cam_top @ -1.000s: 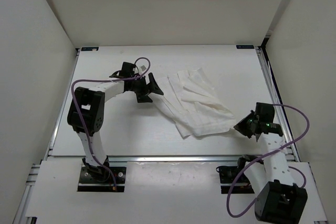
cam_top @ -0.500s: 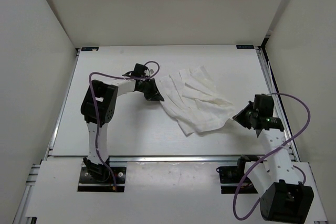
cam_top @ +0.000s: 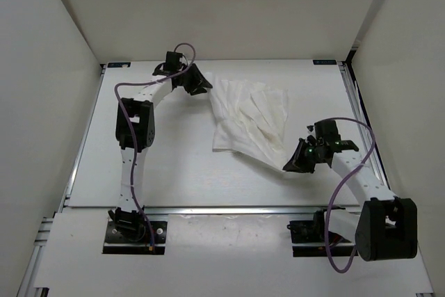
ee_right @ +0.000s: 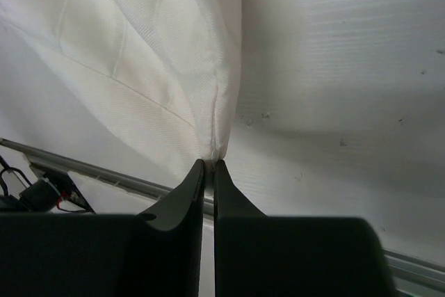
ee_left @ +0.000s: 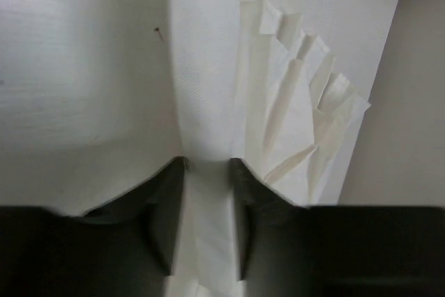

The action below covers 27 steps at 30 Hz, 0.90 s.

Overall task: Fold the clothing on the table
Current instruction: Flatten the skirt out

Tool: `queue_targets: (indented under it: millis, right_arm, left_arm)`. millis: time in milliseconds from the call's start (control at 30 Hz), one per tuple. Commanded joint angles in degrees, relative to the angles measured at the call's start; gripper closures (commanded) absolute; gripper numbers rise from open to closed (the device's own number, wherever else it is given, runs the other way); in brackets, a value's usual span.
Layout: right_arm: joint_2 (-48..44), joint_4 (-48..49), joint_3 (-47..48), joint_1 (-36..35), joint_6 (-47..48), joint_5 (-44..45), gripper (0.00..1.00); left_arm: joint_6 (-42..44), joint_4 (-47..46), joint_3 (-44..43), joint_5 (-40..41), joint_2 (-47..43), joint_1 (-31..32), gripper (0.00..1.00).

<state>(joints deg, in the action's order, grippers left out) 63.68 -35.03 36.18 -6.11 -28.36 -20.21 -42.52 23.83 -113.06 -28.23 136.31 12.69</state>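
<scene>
White table (cam_top: pixel 160 172) carries the cloth (cam_top: pixel 250 113) toward one o'clock. Right fingers (ee_right: pixel 188 199) pinch its five o'clock corner; left fingers (ee_left: pixel 167 206) straddle its eleven o'clock edge, and I cannot tell whether they grip. A loose left hold could drop that edge, skewing the fold.

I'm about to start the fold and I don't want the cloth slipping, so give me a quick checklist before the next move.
1. Right gripper pinched on the white cloth's near corner: ok.
2. Left gripper holding the far corner: cannot tell; cloth lies between its fingers, which stand apart.
3. Cloth spread flat: not ok; pleated ridges run across it.
4. Cloth inside the table's edges: ok.
5. Arms apart from each other: ok.
</scene>
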Motion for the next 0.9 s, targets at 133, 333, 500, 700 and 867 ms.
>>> queue_targets:
  millis: [133, 333, 500, 700, 867]
  right_arm:
    - [3.11, 3.46, 2.14, 5.57, 3.49, -3.86, 1.00]
    - [7.41, 7.43, 2.84, 6.90, 4.19, -5.19, 1.00]
    - [9.97, 10.06, 3.19, 6.72, 3.66, -6.86, 1.00]
    - [10.32, 9.98, 3.98, 6.55, 4.19, -7.22, 1.00]
    - [9.97, 8.66, 3.98, 4.18, 5.15, -6.42, 1.00]
  left_arm:
    - [2.35, -4.67, 14.33, -1.58, -15.07, 6.11, 0.24]
    - [2.72, -10.02, 41.64, -2.88, -30.92, 8.49, 0.24]
    - [2.27, -10.56, 53.63, 1.15, -41.11, 9.02, 0.24]
    - [1.48, -12.58, 58.12, 5.55, -41.40, 9.11, 0.26]
    - [-0.45, -14.34, 54.27, 7.92, -38.06, 10.33, 0.26]
